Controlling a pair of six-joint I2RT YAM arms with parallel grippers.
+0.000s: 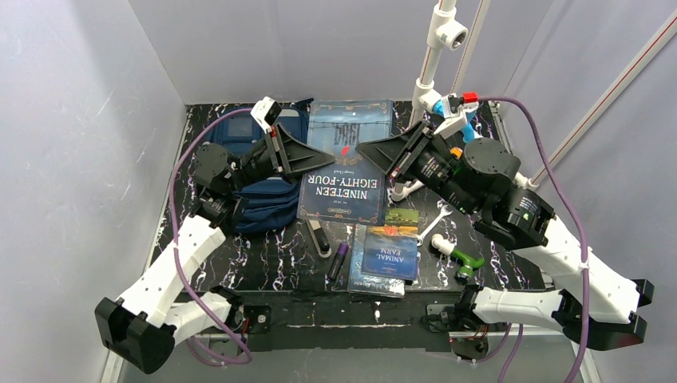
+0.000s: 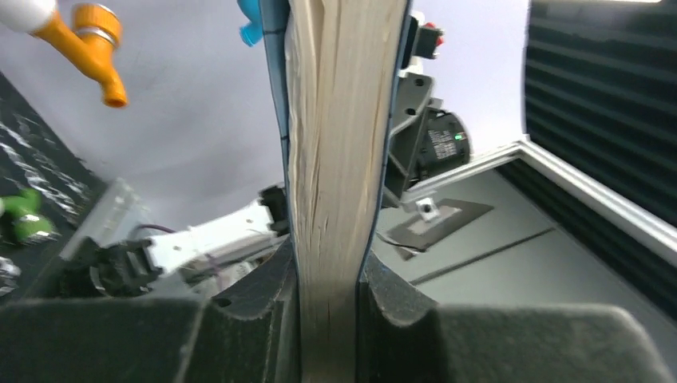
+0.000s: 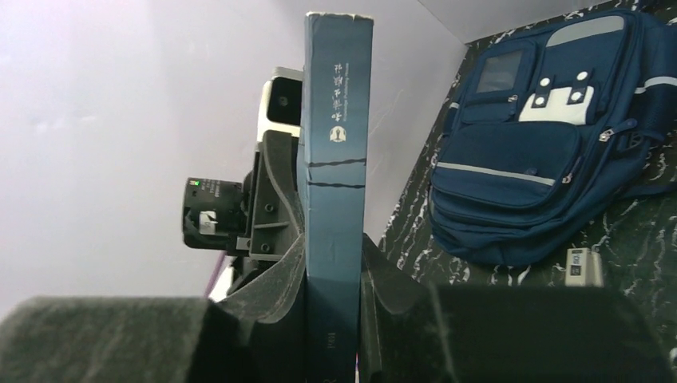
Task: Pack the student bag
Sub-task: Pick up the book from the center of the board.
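While edgewise, book (image 1: 345,171) between both claws (image 1: 318,156) (image 1: 369,152)

L arm (image 1: 180,255) & R arm (image 1: 571,255) are wearing white shells w/ black joints, purple cables (image 1: 504,100) looping off both. Green LED (image 1: 526,215) is glowing near R wrist. L gripper (image 1: 329,154), R gripper (image 1: 361,148): showing black wedges.

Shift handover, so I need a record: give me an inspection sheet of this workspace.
Surface: black marbled table, cluttered.
Job's things: student bag at back left; Nineteen Eighty-Four book held up beside it.
Clutter: Animal Farm book, purple pen, green fitting.
Grippers: left gripper and right gripper shut on opposite edges of that book.
Cables: purple cable looping by each arm.
Surroundings: pale walls; white pipe frame back right.
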